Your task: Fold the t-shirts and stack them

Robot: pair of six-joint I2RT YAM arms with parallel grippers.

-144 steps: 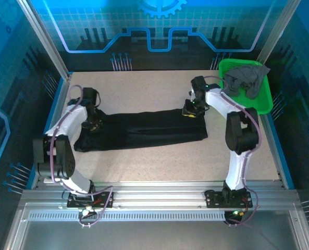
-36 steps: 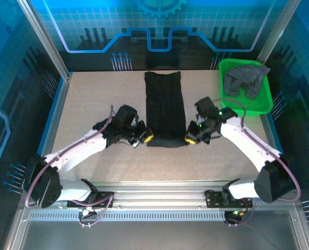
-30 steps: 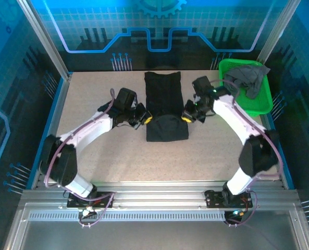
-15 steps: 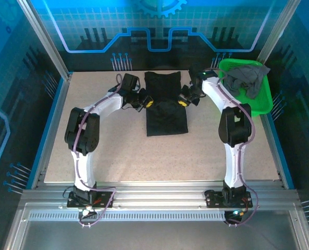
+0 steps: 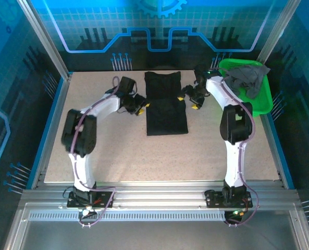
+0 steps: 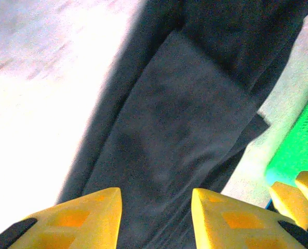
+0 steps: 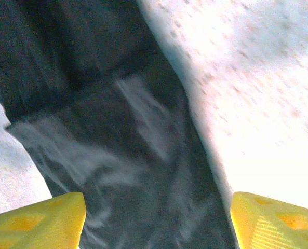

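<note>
A black t-shirt (image 5: 166,104) lies folded at the middle back of the table, its near half doubled over the far half. My left gripper (image 5: 141,107) is open just off the shirt's left edge. In the left wrist view the yellow fingers (image 6: 91,215) of that gripper (image 6: 156,210) stand apart above the folded black cloth (image 6: 179,129), holding nothing. My right gripper (image 5: 187,102) is open at the shirt's right edge. Its wrist view shows that gripper (image 7: 156,215) spread wide over the black t-shirt (image 7: 133,166). A dark grey t-shirt (image 5: 246,77) lies crumpled in the green basket (image 5: 263,101).
The green mesh basket stands at the back right corner, close behind my right arm (image 5: 232,112). A blue frame rail (image 5: 55,114) borders the table on the left. Bare tabletop (image 5: 159,156) stretches between the shirt and the arm bases.
Both grippers carried the shirt's near end toward the back, doubling it over, then opened and let go. They now sit just off the shirt's sides.
</note>
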